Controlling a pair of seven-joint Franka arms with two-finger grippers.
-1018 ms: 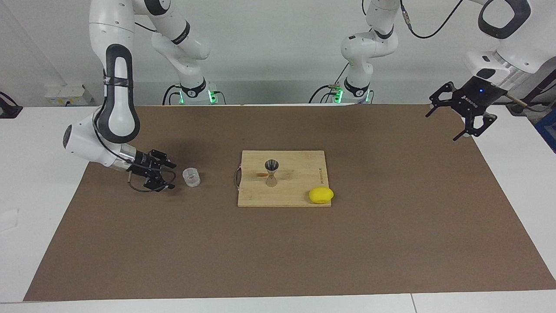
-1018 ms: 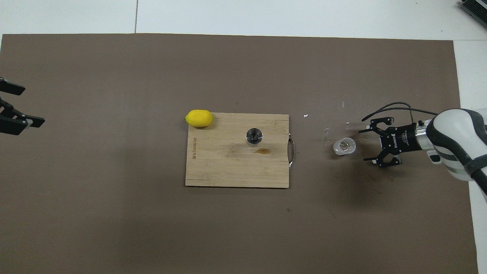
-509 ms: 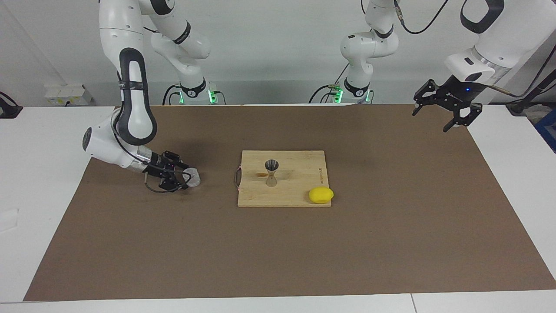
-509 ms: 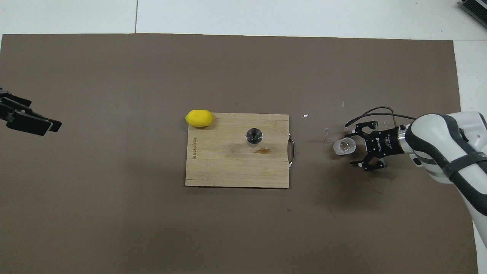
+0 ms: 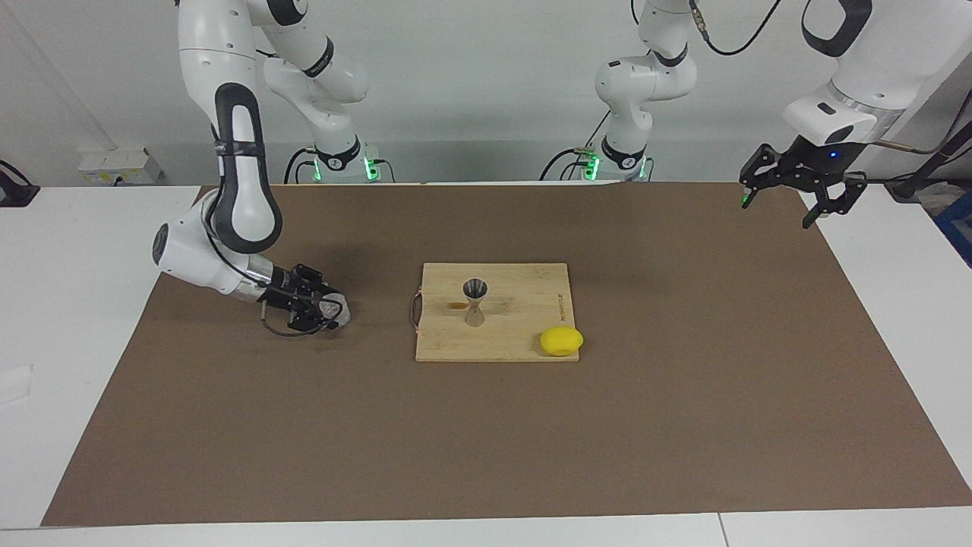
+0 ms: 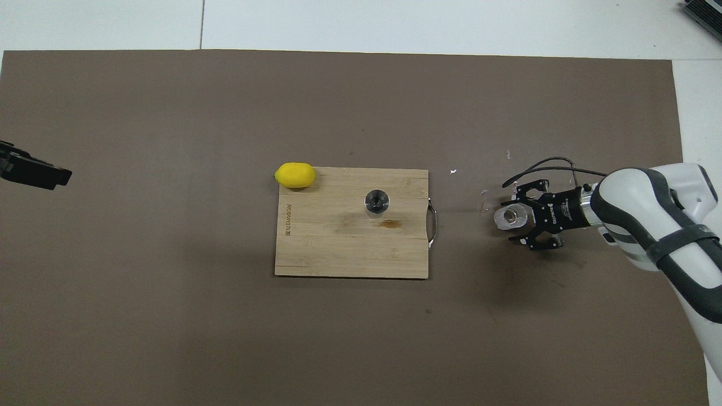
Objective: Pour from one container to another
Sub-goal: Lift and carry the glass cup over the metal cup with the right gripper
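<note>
With the right gripper [image 5: 328, 311] narrowing around the small clear plastic cup [image 5: 335, 309], a skewed squeeze could tip it. Grip unconfirmed. Left gripper [image 5: 795, 194] waits wide open, raised over the table's left-arm end.

The cutting board [image 5: 497, 311] is seen from high across the table, facing the robots, and steeply from above their end [image 6: 351, 221]; it is shared mid-frame by both.
</note>
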